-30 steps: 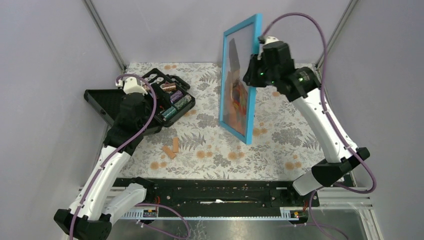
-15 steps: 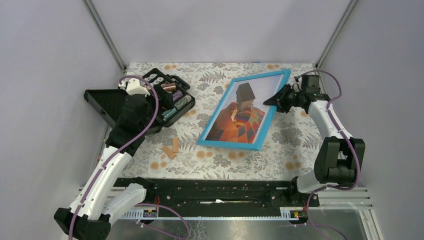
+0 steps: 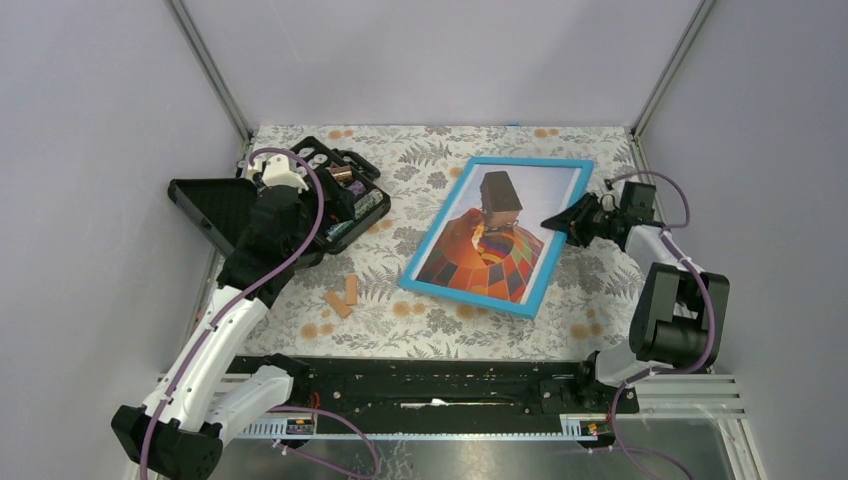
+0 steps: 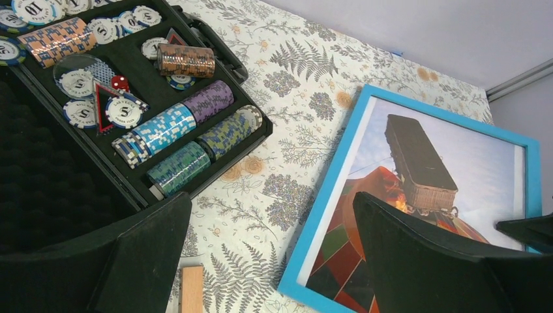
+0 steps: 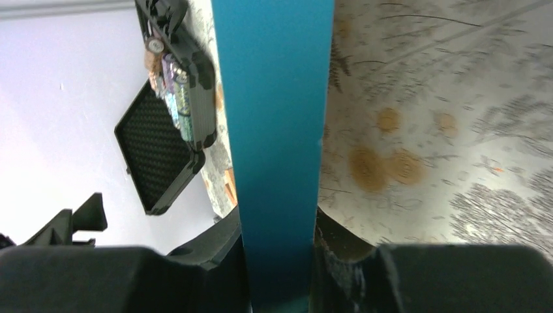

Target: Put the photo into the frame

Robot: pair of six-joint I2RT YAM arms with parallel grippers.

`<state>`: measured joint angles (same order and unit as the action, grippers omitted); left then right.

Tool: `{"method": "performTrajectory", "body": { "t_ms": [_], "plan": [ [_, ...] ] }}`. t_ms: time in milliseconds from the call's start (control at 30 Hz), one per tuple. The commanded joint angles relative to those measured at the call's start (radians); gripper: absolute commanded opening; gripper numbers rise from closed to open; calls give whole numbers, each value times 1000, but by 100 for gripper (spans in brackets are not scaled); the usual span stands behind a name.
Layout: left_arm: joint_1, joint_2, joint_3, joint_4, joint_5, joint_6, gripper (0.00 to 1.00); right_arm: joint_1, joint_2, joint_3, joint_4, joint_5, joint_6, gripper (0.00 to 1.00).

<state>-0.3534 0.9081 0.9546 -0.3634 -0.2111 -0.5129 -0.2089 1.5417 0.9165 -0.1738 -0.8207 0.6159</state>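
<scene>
The frame point(image 3: 521, 163) is held front up, tilted, over the floral table, bright blue rim showing, right of centre. The photo point(image 3: 488, 246) sits inside it: an orange-red balloon on pale sky with a dark brown block. My right gripper point(image 3: 566, 219) is shut on the frame's right rim, low over the table. In the right wrist view the blue rim point(image 5: 274, 98) runs between the closed fingers of my right gripper point(image 5: 280, 261). My left gripper point(image 3: 290, 215) hangs open and empty over the black case. The left wrist view shows the frame point(image 4: 326, 195), the photo point(image 4: 417, 156) and my left gripper point(image 4: 270, 261).
An open black case point(image 3: 340, 200) of poker chips stands at the back left, also in the left wrist view point(image 4: 130, 98). Two small wooden blocks point(image 3: 343, 295) lie in front of it. One block point(image 4: 191, 287) shows between my left fingers.
The frame went from standing upright to being held nearly flat above the table, front up. My right gripper came down and to the right with it, still holding the rim. The left arm barely moved.
</scene>
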Motion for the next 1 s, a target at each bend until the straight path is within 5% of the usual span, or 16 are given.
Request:
{"method": "performTrajectory", "body": {
  "t_ms": [0, 267, 600, 767, 967],
  "plan": [
    [-4, 4, -3, 54, 28, 3, 99, -81, -107, -92, 106, 162, 135, 0],
    [-8, 5, -4, 55, 36, 1, 99, -102, -155, -74, -73, 259, 57, 0],
    [-27, -2, -5, 53, 32, 4, 99, -103, -737, -483, -124, 703, 385, 0],
    [-47, -9, -2, 53, 32, 4, 99, -103, -1099, -516, -348, 971, 445, 0],
    [-84, -5, -2, 51, 24, 7, 99, -102, -1180, -466, -549, 1058, 467, 0]
  ]
}}
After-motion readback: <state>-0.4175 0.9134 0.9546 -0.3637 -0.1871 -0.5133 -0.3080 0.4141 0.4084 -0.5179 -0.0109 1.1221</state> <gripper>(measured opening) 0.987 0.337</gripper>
